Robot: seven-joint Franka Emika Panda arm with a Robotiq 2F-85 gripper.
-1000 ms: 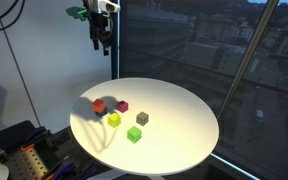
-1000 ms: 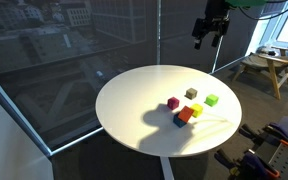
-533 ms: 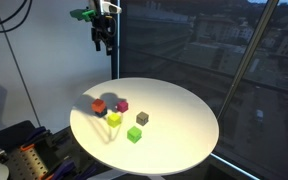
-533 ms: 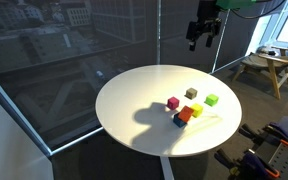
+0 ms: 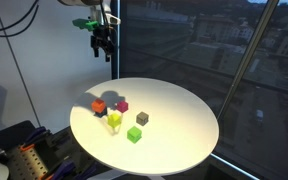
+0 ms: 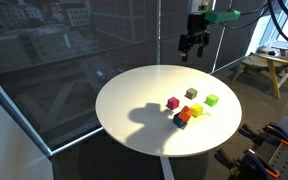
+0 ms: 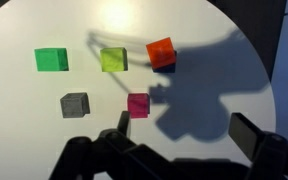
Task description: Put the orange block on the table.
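The orange block (image 7: 161,50) sits on top of a dark blue cube (image 7: 165,67) on the round white table (image 7: 24,120). It also shows in both exterior views (image 5: 98,104) (image 6: 185,114). My gripper (image 7: 184,125) is open and empty, high above the table and well clear of the cubes. It hangs above the table's rim in both exterior views (image 5: 102,48) (image 6: 192,50). Its shadow falls across the cubes.
A magenta cube (image 7: 137,104), a yellow-green cube (image 7: 113,60), a green cube (image 7: 51,60) and a grey cube (image 7: 74,104) lie around the orange block. A glass window wall stands behind the table. A wooden armchair (image 6: 264,65) stands beyond it.
My gripper has moved sideways over the table's rim and a little lower, staying open. Its shadow has shifted over the cubes. The cubes have not moved.
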